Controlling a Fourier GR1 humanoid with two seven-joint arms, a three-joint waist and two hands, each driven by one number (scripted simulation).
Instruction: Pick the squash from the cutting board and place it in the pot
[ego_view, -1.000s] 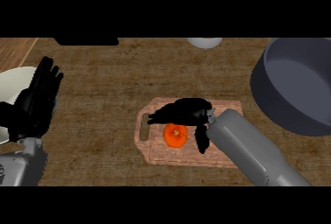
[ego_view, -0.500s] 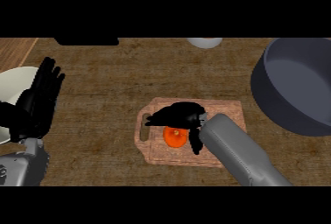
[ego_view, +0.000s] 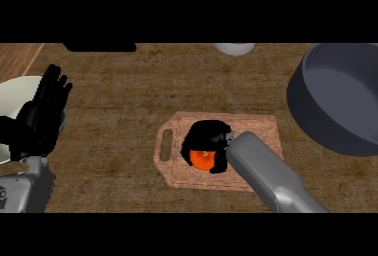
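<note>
Squash (ego_view: 201, 159): the orange body lies on the cutting board (ego_view: 258, 131), near the board's middle, and more than half of it shows beneath your right hand (ego_view: 207, 137). That hand is curled down over the squash, with dark fingers on both sides of the orange patch, so you appear to be closing on it or already gripping it; whether it has left the board cannot be told from this view. Its shape and length are partly hidden.

Handling, as a judgement: expect a stiff, smooth-skinned item of modest weight that will not deform under the fingers. A smooth rind may slide, so take hold across the thickest part of the body, with thumb and fingers on opposite sides, rather than at a tapered end.

Pot (ego_view: 339, 100): large, grey, at the right of the desk (ego_view: 133, 90), close beside the board. Its opening is wide, so your placement should need little precision once the squash is carried above its rim.

Left hand (ego_view: 40, 117): open, fingers straight and pointing up, resting at the left edge, in front of a pale plate (ego_view: 18, 92). It holds nothing.

A pale round object (ego_view: 235, 48) sits at the far edge of the desk.
</note>
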